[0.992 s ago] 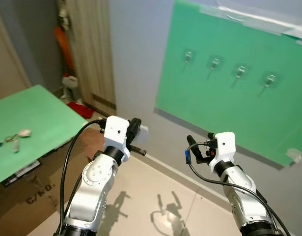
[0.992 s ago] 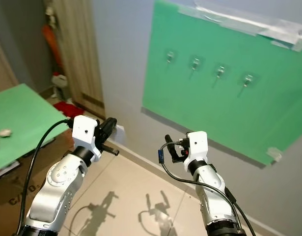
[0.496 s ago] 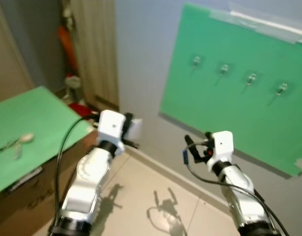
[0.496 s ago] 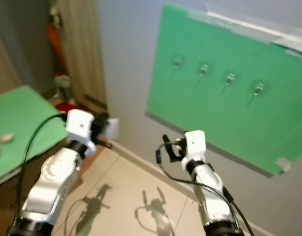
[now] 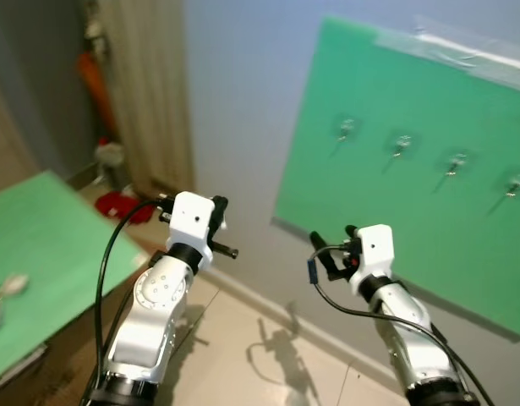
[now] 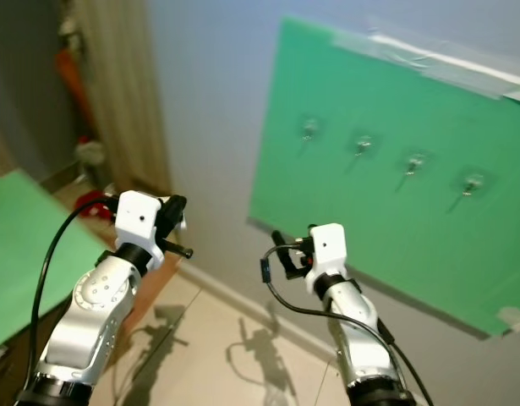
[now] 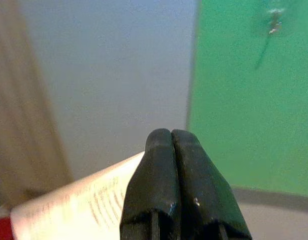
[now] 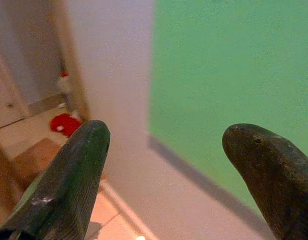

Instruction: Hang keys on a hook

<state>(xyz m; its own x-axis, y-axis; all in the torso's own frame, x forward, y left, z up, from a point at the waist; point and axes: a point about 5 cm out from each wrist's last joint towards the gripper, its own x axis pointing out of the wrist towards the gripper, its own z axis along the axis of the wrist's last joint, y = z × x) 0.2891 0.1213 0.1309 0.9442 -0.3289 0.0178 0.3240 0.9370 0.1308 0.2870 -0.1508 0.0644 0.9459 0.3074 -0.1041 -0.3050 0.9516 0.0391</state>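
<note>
A pale grey wall (image 5: 243,101) rises in front of us, and a large green sheet (image 5: 395,220) is taped flat to it on our right. Low on our left sits a table with a green top (image 5: 48,245), a brown cardboard box beneath its edge. Beyond the table, a beige ribbed door panel (image 5: 150,93) stands against the wall, with a red cloth-like object (image 5: 120,203) on the floor at its foot.

Both our silver arms are raised at chest height, between us and the wall. Our left gripper (image 5: 219,227) has its two black fingers pressed together, with a pale, flat, card-like thing between them in its wrist view. Our right gripper (image 5: 331,247) has its fingers spread wide apart and is empty.

Four small silver hooks (image 5: 347,128) sit in a row across the upper part of the green sheet, well above and beyond both grippers.

The bunch of keys with a pale tag (image 5: 2,296) lies at the far left edge of the tabletop, well apart from both grippers and partly cut off by the frame.

We judge the main risk to be that the keys slip out of sight while we face the wall, so a reach towards them would be blind. The left fingers would also have to part first, or they would only push the keys along the table.
</note>
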